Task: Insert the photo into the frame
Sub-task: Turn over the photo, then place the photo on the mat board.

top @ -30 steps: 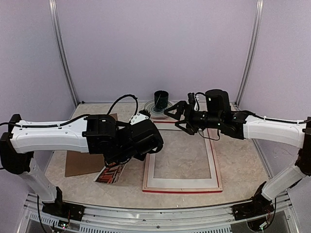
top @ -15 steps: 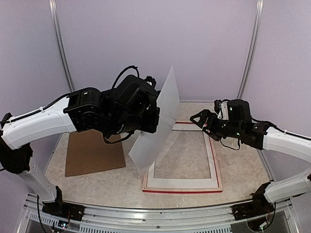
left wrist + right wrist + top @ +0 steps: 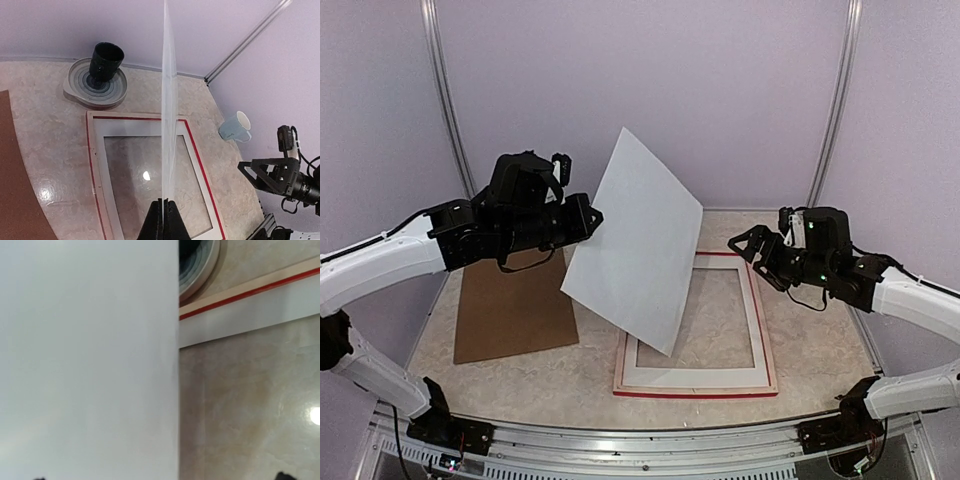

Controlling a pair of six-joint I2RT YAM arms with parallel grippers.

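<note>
The frame (image 3: 695, 394) holds a white mat (image 3: 135, 129) (photo (image 3: 635, 250) aloft).

My workplace: a robot test booth in a lab.

Plain lilac walls (image 3: 720, 90) close me in at the back and both sides, joined at the corners by bare metal posts (image 3: 448, 110). My left arm (image 3: 380, 265) and right arm (image 3: 920, 297), both white and black, rise from bases on a slotted metal rail (image 3: 640, 445) along the near edge of a table (image 3: 820, 340) with a marble-look top. The only homely things here are a few loose items on that table: a sheet of brown cardboard (image 3: 510, 310), a red frame (image 3: 760, 330), a dark cup (image 3: 102, 62) on a ringed plate (image 3: 80, 92), and a pale blue mug (image 3: 235, 127) by the side wall.
</note>
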